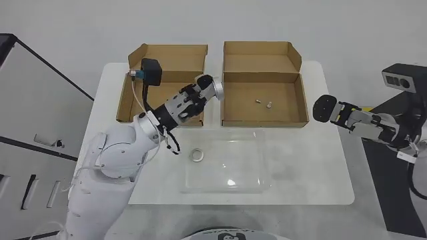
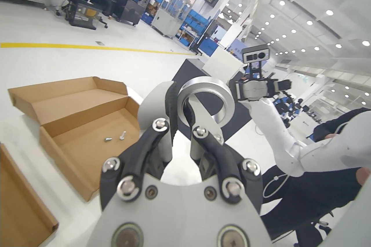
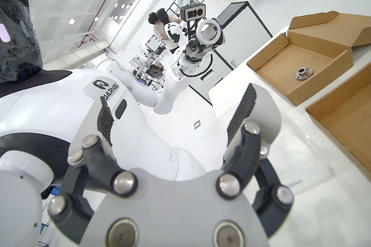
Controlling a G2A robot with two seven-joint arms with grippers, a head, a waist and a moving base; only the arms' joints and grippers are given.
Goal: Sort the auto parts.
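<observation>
My left gripper (image 1: 205, 92) is held up over the left cardboard box (image 1: 130, 93), shut on a silver metal ring (image 2: 206, 103); one finger passes through the ring's hole. The same ring (image 3: 208, 33) appears far off in the right wrist view. A metal flange (image 3: 303, 74) lies in the left box (image 3: 318, 57). Two small screws (image 1: 263, 103) lie in the right cardboard box (image 1: 263, 60), also seen as screws (image 2: 115, 137). My right gripper (image 3: 174, 115) is open and empty, off the table's right edge (image 1: 325, 109).
A clear plastic tray (image 1: 253, 173) sits on the white table (image 1: 320, 173) in front of the boxes, with a small ring (image 1: 197, 154) in it. Both boxes have their lids folded back on the far side.
</observation>
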